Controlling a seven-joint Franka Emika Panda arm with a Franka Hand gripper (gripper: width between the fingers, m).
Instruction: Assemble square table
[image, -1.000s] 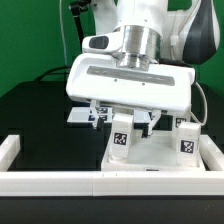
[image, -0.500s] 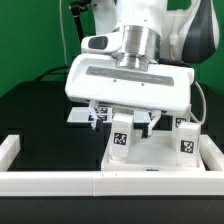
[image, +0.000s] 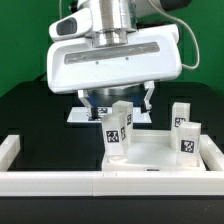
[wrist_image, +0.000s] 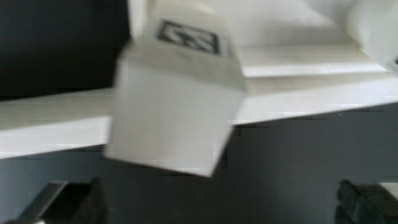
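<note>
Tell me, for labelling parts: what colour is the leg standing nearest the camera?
White, bearing a black-and-white tag; the leg shows best in the exterior view.

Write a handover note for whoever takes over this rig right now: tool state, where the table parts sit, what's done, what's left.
Tool: above the tabletop, empty as far as the wrist view shows; open or shut unclear.
Tabletop: flat against the white rail, on the exterior view's right.
Legs: four stand upright on the tabletop: two on the left, two on the right.
Marker board: behind, on the table.
Left: check the seating of all legs.
</note>
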